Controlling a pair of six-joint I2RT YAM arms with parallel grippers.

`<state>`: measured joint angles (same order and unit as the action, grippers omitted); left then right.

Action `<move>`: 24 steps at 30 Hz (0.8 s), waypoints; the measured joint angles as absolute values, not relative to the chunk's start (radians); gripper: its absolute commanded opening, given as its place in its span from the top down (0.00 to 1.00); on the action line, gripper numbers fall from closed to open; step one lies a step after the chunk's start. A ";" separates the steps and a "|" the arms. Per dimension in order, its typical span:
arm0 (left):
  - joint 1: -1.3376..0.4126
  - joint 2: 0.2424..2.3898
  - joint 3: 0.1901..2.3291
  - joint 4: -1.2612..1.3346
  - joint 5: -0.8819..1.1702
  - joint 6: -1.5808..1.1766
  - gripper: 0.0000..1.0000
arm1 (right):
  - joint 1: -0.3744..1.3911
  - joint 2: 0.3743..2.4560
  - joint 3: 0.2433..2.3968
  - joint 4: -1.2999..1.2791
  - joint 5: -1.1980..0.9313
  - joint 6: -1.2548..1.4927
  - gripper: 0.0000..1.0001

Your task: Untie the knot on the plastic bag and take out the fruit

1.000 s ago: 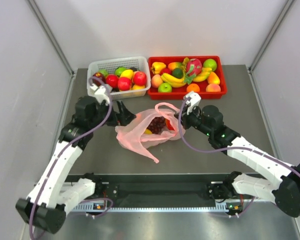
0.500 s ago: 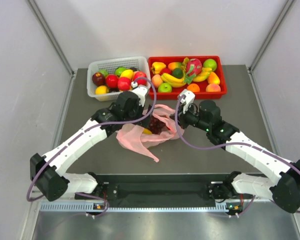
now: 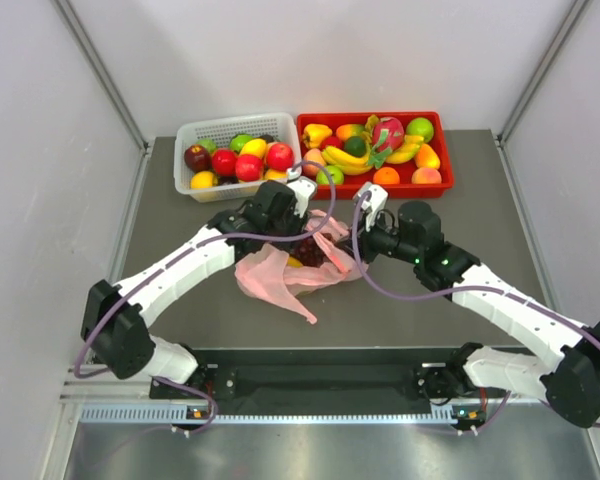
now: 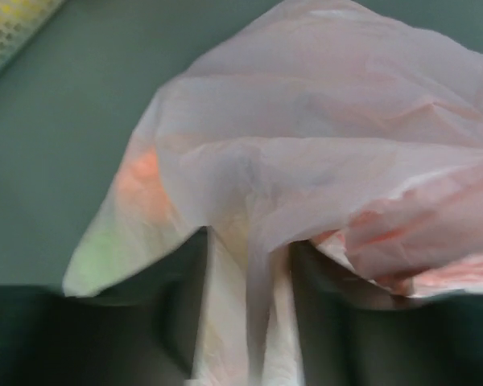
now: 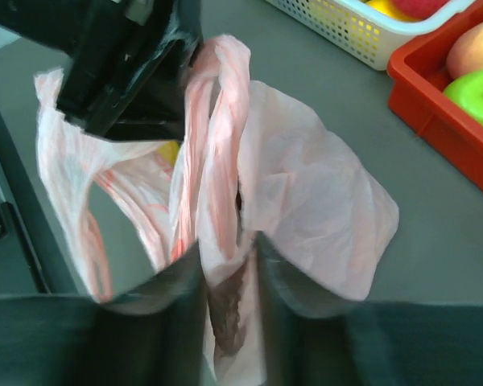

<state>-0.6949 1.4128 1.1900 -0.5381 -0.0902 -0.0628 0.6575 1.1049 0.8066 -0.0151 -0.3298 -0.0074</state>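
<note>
Two arms are opening the crinkly translucent pink plastic bag (image 3: 270, 275). The right fingers (image 5: 185, 310) are pinching its handle strip. The left fingers (image 4: 185, 281) are straddling film, and I cannot tell if they are gripping it. The next move is probably spreading the mouth to reach the dark purple grape bunch (image 3: 315, 250).

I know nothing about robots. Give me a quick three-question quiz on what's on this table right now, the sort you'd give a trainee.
1. True or false: the thin pink plastic bag lies inside the white mesh basket.
2. Which holds the yellow bananas? A: the white basket. B: the red plastic tray. C: the pink bag.
3. In the right wrist view, what runs between the fingers of the right hand?
Key:
1. False. It lies on the grey table, in front of the basket.
2. B.
3. A bunched strip of the pink bag.
</note>
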 measured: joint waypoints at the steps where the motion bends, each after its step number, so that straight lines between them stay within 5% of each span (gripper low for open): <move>1: -0.695 1.429 1.200 -0.543 -0.083 -0.060 0.71 | 0.657 1.102 0.807 -0.018 -0.328 0.002 0.58; 2: -0.695 1.444 1.212 -0.548 -0.080 -0.060 0.98 | 0.657 1.098 0.807 -0.019 -0.323 0.010 0.39; 4: -0.695 1.465 1.236 -0.550 -0.080 -0.060 1.00 | 0.657 1.081 0.807 -0.023 -0.302 0.036 0.01; 15: -0.695 1.469 1.422 -0.573 -0.335 -0.099 1.00 | 0.657 0.859 0.793 -0.104 0.086 0.188 0.00; 24: -0.695 1.442 1.525 -0.510 -0.556 -0.079 1.00 | 0.657 0.879 0.793 -0.176 0.225 0.214 0.00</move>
<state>-0.6952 1.4422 1.5249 -0.5098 -0.5556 -0.0792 0.6567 0.8787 0.7925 -0.1761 0.2249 0.2142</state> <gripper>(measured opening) 0.012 0.995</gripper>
